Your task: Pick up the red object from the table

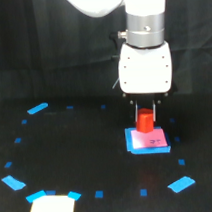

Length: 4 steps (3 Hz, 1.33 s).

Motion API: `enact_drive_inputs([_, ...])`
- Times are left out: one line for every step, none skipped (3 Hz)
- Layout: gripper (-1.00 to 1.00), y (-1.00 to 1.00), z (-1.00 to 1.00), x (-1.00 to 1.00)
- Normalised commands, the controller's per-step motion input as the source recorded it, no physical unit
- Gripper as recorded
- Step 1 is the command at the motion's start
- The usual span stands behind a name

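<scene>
gripper (144, 112) pinching red object (143, 122) | fingers blurred; block's base meets bordered pad (148, 142); contact unclear

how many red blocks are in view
1. The small bright red-orange block sits between the end effector fingers, above the pink pad with blue border on the black table. More could hide behind the arm.
</scene>
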Motion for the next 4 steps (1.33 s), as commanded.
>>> enact_drive_inputs([-1.0,-0.36,0.86,0.48])
enact_drive_inputs([-1.0,-0.5,0.87,0.86])
enact_drive_inputs([-1.0,-0.43,0.79,0.7])
enact_drive_inputs([-0.79,-0.74,0.89,0.6])
